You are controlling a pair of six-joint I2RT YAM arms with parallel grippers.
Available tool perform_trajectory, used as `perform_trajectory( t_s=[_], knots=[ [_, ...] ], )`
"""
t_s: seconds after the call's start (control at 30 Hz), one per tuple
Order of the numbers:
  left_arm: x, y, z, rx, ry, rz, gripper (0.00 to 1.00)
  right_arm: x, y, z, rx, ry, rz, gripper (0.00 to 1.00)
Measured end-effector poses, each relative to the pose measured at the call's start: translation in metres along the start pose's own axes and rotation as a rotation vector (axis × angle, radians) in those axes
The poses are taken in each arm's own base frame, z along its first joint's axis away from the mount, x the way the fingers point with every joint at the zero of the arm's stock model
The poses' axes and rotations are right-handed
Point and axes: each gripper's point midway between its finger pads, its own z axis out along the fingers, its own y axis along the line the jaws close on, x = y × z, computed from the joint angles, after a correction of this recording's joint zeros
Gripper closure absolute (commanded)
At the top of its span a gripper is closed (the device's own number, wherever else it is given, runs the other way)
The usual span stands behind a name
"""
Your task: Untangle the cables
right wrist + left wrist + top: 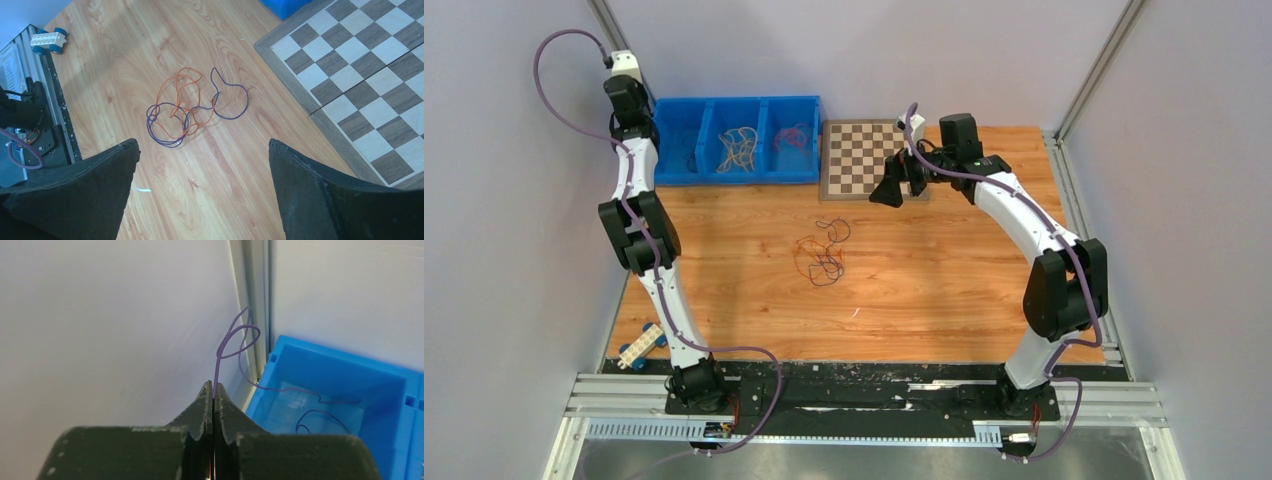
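**Left jaws pinching a purple cable over the bin**

The purple cable (216,367) is rising straight up from the shut left jaws, looping, then trailing down into the bin's (340,365) end compartment. The left arm (639,190) is reaching high toward the back-left corner. The orange-and-purple tangle (824,252) is lying mid-counter (944,290), stretched near-to-far. The right arm (1024,215) is bending inward beside it, jaws spread wide and holding nothing.

Orange and dark purple cables (192,107) stand out against the honey-toned, wood-grained worktop (225,190). The chequered board (360,80) alternates brown and cream squares. The bin (734,172) is bright blue, with yellowish strands (739,148) and red strands (794,137) inside. A lilac cable (216,367) meets the black left end effector (214,396). The toy block (48,40) is white with blue wheels.
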Motion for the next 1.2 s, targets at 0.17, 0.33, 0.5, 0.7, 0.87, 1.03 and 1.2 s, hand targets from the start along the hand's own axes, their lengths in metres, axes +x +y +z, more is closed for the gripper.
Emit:
perform_trajectory(
  t_s=[0.17,0.33,0.5,0.7,0.87,1.03,1.2],
  knots=[
    [0.004,-0.022,-0.001,0.134,0.003,-0.024,1.00,0.003,-0.003,0.004,-0.001,0.009,0.008,0.00],
    [0.002,-0.062,-0.005,0.337,-0.005,-0.082,0.93,0.003,-0.003,0.004,-0.001,0.010,0.010,0.00],
    [0.003,-0.084,-0.008,0.438,-0.005,-0.126,0.64,0.003,-0.003,0.004,0.000,0.011,0.009,0.00],
    [0.001,-0.097,-0.018,0.525,0.002,-0.178,0.33,0.005,-0.004,0.003,0.001,0.014,0.007,0.00],
    [0.006,-0.102,-0.042,0.581,0.049,-0.196,0.24,0.015,-0.005,-0.002,0.007,0.028,0.010,0.00],
    [-0.024,-0.105,-0.101,0.715,0.067,-0.200,0.17,0.034,-0.004,-0.018,0.021,0.056,0.003,0.01],
    [-0.072,-0.122,-0.204,0.959,0.044,-0.128,0.19,0.072,0.002,-0.026,0.012,0.125,0.012,0.07]
  ],
)
